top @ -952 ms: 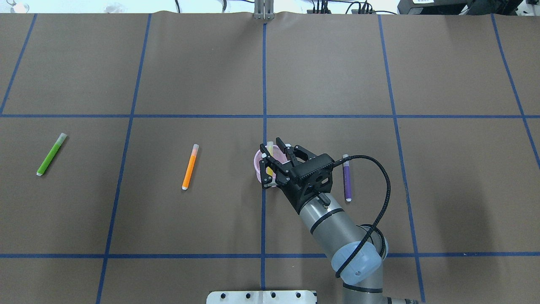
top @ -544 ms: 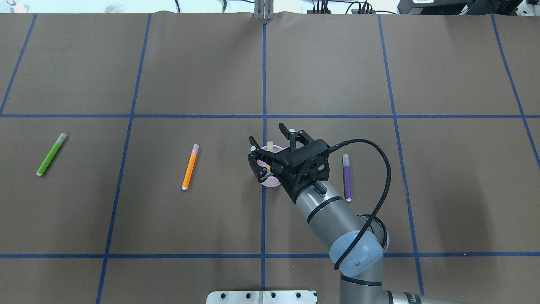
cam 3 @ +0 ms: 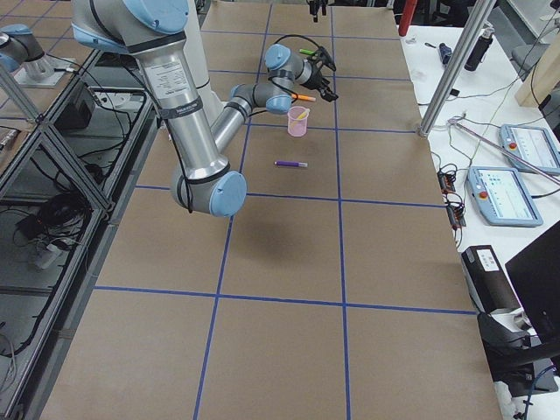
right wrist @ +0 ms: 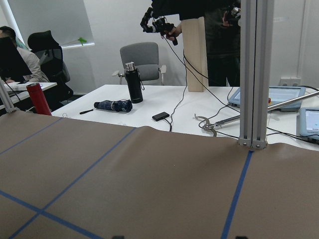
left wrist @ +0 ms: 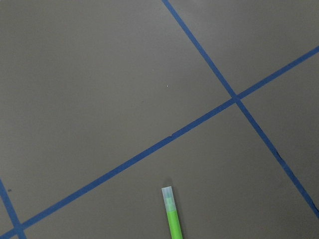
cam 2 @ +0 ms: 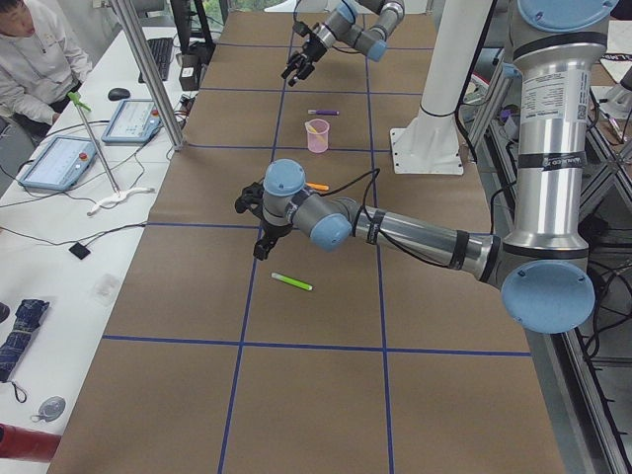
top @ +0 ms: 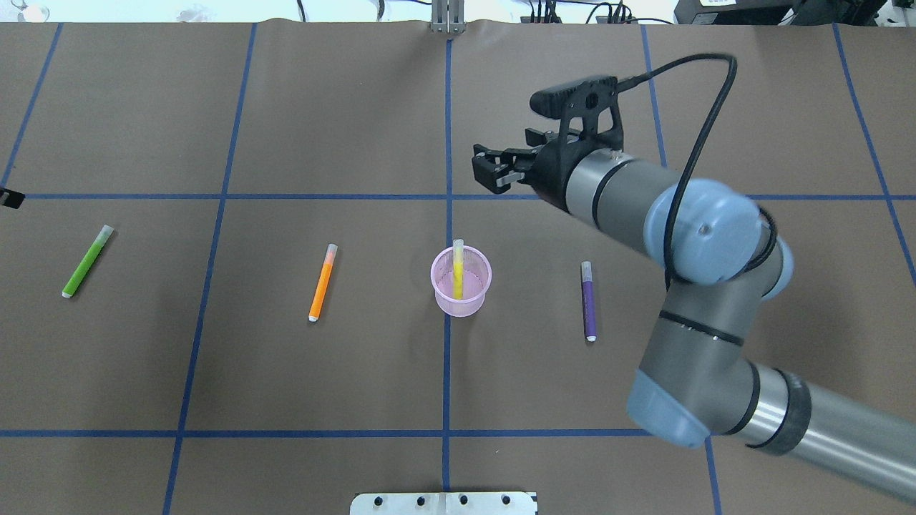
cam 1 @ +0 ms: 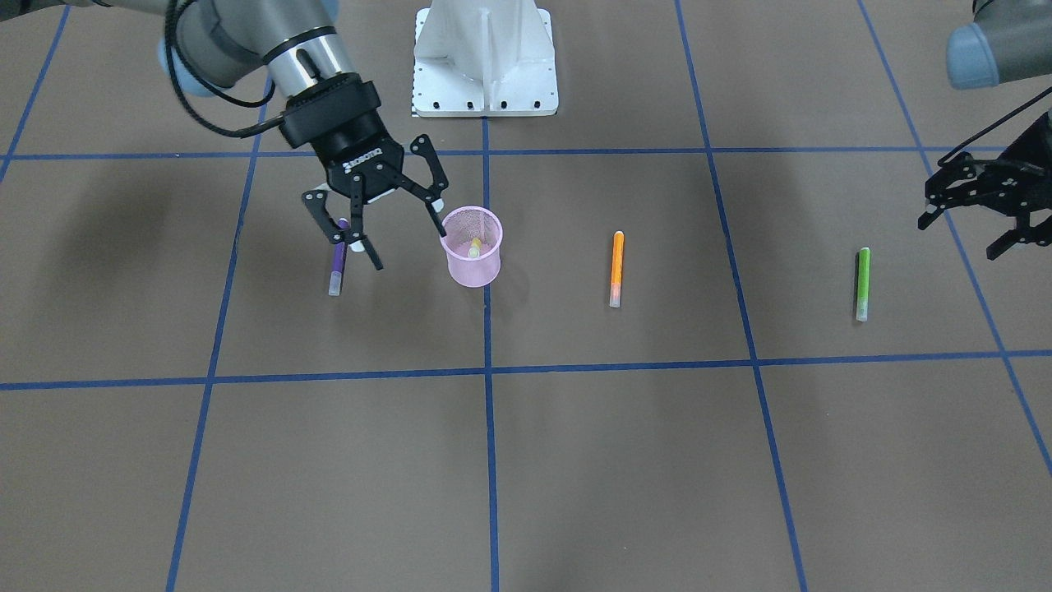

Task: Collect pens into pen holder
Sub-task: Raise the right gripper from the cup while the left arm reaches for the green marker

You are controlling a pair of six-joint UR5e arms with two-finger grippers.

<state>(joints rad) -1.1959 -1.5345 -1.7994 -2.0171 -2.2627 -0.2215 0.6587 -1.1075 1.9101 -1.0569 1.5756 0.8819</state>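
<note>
The pink mesh pen holder (top: 461, 302) stands at mid-table with a yellowish pen (top: 457, 268) upright in it; both also show in the front-facing view, the holder (cam 1: 471, 267) and the pen (cam 1: 474, 247). A purple pen (top: 589, 304) lies to its right, an orange pen (top: 322, 284) to its left and a green pen (top: 87, 262) far left. My right gripper (top: 490, 168) is open and empty, raised beyond the holder. In the front-facing view it (cam 1: 407, 247) hangs open between the purple pen (cam 1: 336, 267) and the holder. My left gripper (cam 1: 970, 222) is open and empty beside the green pen (cam 1: 862, 279).
Brown paper with a blue tape grid covers the table. The white robot base (cam 1: 485, 57) stands at the near edge. The left wrist view shows the green pen's cap end (left wrist: 169, 196) low in the frame. Monitors, cables and a seated person (cam 2: 35, 59) lie past the far edge.
My right gripper has lifted off the pen holder and swung up and away toward the table's far side, leaving the yellowish pen standing in the holder. My left gripper has edged in at the overhead view's left border.
</note>
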